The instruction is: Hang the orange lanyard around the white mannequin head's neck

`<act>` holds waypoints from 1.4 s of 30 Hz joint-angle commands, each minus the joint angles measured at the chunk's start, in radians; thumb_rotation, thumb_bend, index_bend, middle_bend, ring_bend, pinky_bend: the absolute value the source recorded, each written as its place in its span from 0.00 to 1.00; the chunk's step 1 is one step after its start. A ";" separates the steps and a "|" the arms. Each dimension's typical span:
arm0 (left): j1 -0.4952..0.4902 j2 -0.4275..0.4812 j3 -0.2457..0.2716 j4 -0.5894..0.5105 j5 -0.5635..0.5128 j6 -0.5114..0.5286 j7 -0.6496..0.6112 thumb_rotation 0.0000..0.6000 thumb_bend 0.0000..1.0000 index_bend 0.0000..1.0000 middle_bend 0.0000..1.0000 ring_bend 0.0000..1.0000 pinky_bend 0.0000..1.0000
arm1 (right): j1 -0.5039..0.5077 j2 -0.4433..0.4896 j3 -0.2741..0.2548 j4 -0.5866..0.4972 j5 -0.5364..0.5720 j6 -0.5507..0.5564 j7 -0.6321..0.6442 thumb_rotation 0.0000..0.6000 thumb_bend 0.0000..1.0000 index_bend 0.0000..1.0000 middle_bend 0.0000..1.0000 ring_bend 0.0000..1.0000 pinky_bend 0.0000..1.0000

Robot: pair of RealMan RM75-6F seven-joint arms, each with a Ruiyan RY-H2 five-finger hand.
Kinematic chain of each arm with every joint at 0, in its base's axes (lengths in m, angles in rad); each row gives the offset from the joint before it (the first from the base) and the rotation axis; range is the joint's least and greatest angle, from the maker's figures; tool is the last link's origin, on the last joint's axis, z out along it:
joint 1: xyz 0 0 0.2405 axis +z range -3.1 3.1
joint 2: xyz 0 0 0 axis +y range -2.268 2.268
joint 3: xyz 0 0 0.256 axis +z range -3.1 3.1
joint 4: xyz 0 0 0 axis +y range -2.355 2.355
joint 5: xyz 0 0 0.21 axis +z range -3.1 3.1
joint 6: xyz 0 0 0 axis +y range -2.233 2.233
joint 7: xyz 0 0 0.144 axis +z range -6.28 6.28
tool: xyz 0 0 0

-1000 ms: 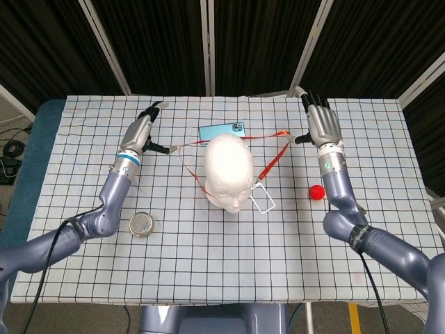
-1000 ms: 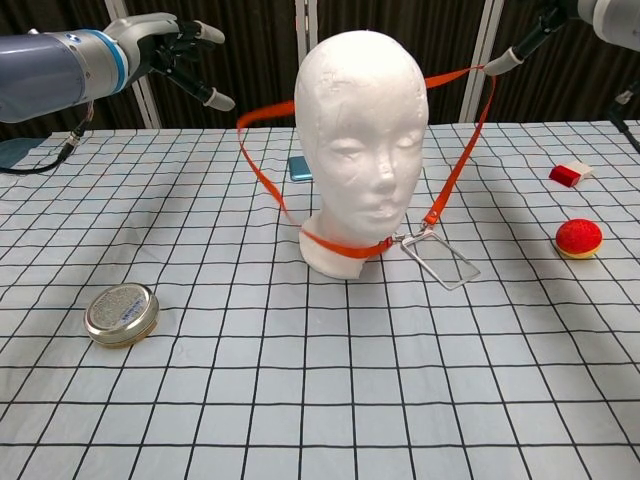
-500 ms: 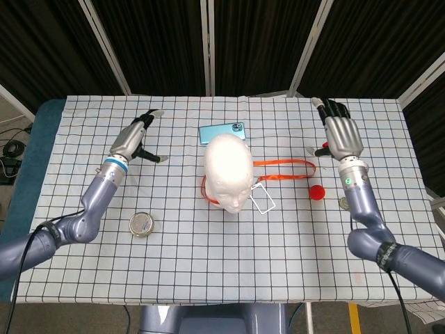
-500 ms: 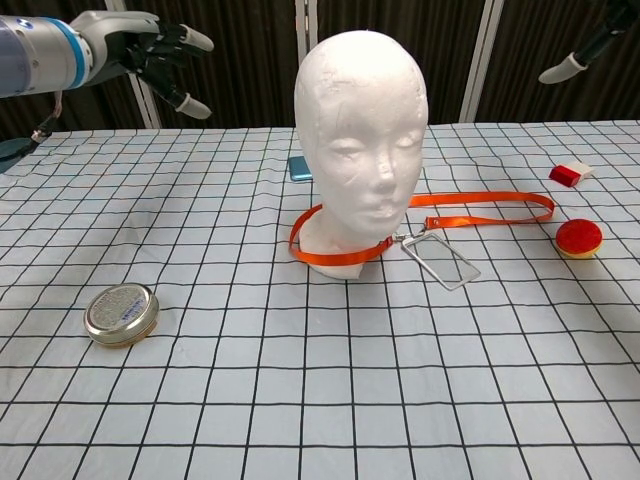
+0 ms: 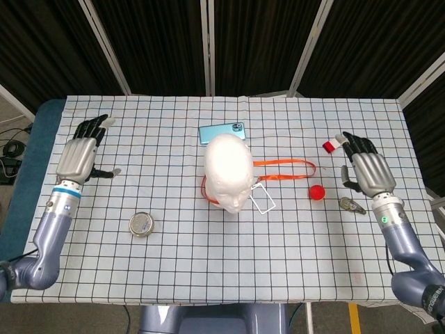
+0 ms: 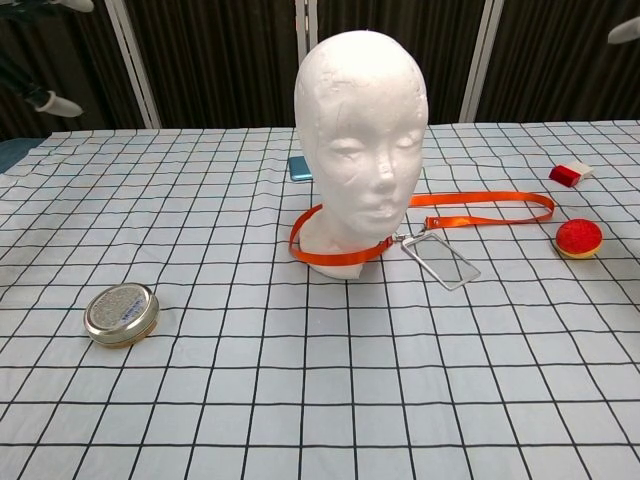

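Note:
The white mannequin head (image 5: 229, 170) (image 6: 361, 140) stands upright mid-table. The orange lanyard (image 5: 285, 169) (image 6: 480, 209) loops around its neck base, and the slack trails flat on the cloth to the right. Its clear badge holder (image 5: 263, 200) (image 6: 440, 261) lies to the right of the head. My left hand (image 5: 80, 154) hovers open over the table's left edge, fingers spread, holding nothing. My right hand (image 5: 368, 172) hovers open near the right edge, also holding nothing. The chest view shows only fingertips (image 6: 55, 103) at its top corners.
A round metal tin (image 5: 141, 224) (image 6: 122, 313) sits front left. A teal phone (image 5: 221, 132) lies behind the head. A red ball (image 5: 317, 193) (image 6: 578, 237), a red-and-white block (image 5: 331, 145) (image 6: 568, 174) and a small metal object (image 5: 350, 204) lie at the right.
Both hands let go of the lanyard and drew outward toward the table's edges. The strap dropped around the neck, its slack landing on the cloth to the right.

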 commanded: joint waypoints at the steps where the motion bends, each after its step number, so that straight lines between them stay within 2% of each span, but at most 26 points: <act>1: 0.101 0.072 0.081 -0.139 0.048 0.125 0.109 1.00 0.00 0.00 0.00 0.00 0.00 | -0.047 0.042 -0.081 -0.033 -0.123 -0.033 0.066 1.00 0.83 0.10 0.00 0.00 0.00; 3: 0.138 0.088 0.109 -0.196 0.067 0.177 0.146 1.00 0.00 0.00 0.00 0.00 0.00 | -0.058 0.038 -0.118 -0.018 -0.195 -0.042 0.092 1.00 0.92 0.12 0.01 0.00 0.00; 6: 0.186 0.099 0.146 -0.251 0.110 0.236 0.170 1.00 0.00 0.00 0.00 0.00 0.00 | -0.066 0.012 -0.156 0.014 -0.284 -0.039 0.118 1.00 1.00 0.14 0.02 0.00 0.00; 10: 0.245 0.093 0.193 -0.273 0.167 0.302 0.205 1.00 0.00 0.00 0.00 0.00 0.00 | -0.055 -0.046 -0.199 0.055 -0.388 -0.053 0.150 1.00 1.00 0.15 0.04 0.00 0.00; 13: 0.272 0.067 0.206 -0.249 0.178 0.329 0.230 1.00 0.00 0.00 0.00 0.00 0.00 | -0.037 -0.093 -0.210 0.079 -0.421 -0.076 0.161 1.00 1.00 0.17 0.05 0.00 0.00; 23: 0.298 0.025 0.195 -0.187 0.168 0.306 0.223 1.00 0.00 0.00 0.00 0.00 0.00 | 0.024 -0.282 -0.201 0.191 -0.423 -0.164 0.141 1.00 1.00 0.17 0.08 0.00 0.00; 28: 0.300 0.026 0.187 -0.168 0.167 0.278 0.216 1.00 0.00 0.00 0.00 0.00 0.00 | 0.047 -0.347 -0.184 0.229 -0.408 -0.183 0.127 1.00 1.00 0.17 0.08 0.00 0.05; 34: 0.307 0.032 0.173 -0.159 0.169 0.266 0.202 1.00 0.00 0.00 0.00 0.00 0.00 | 0.066 -0.386 -0.159 0.253 -0.383 -0.189 0.105 1.00 1.00 0.17 0.09 0.00 0.05; 38: 0.311 0.033 0.166 -0.155 0.170 0.256 0.195 1.00 0.00 0.00 0.00 0.00 0.00 | 0.074 -0.395 -0.148 0.256 -0.364 -0.192 0.088 1.00 1.00 0.16 0.14 0.07 0.08; 42: 0.315 0.035 0.162 -0.156 0.174 0.251 0.192 1.00 0.00 0.00 0.00 0.00 0.00 | 0.077 -0.394 -0.153 0.250 -0.356 -0.203 0.078 1.00 1.00 0.17 0.16 0.09 0.10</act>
